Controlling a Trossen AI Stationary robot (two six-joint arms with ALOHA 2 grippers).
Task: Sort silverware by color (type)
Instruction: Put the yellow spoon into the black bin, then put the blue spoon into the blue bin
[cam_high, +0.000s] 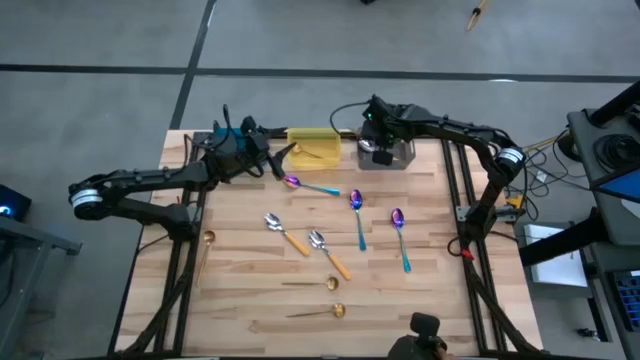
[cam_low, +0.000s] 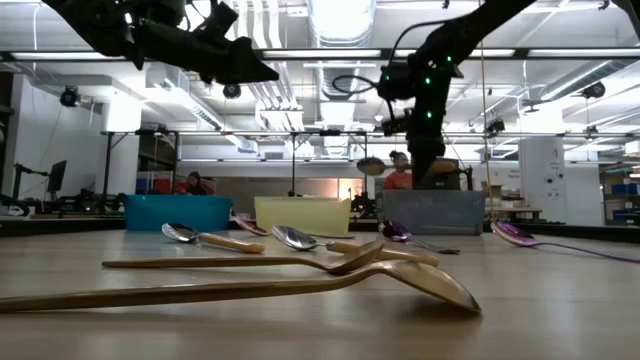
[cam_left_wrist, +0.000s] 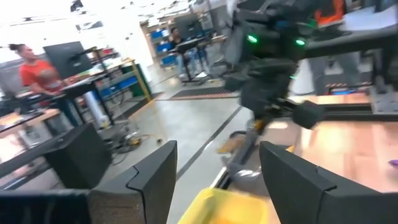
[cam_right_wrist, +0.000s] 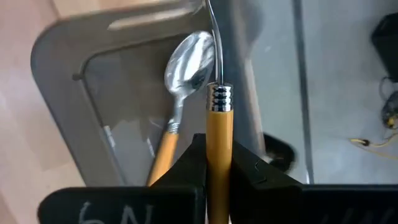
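Gray bin (cam_right_wrist: 93, 124), right claw (cam_right_wrist: 217, 168) gripping orange-handled spoon (cam_right_wrist: 219, 137)

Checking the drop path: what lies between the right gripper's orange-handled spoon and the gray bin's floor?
In the right wrist view, one orange-handled spoon already lies in the gray bin, below the held spoon.

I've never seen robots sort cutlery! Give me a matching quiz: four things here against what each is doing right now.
Things:
1. left hand
2. right hand
3. gray bin
4. gold spoons

States:
A. lying on the table
B. shut on an orange-handled spoon
C. open, empty
D. a spoon lying inside

Pairs: 1-C, 2-B, 3-D, 4-A
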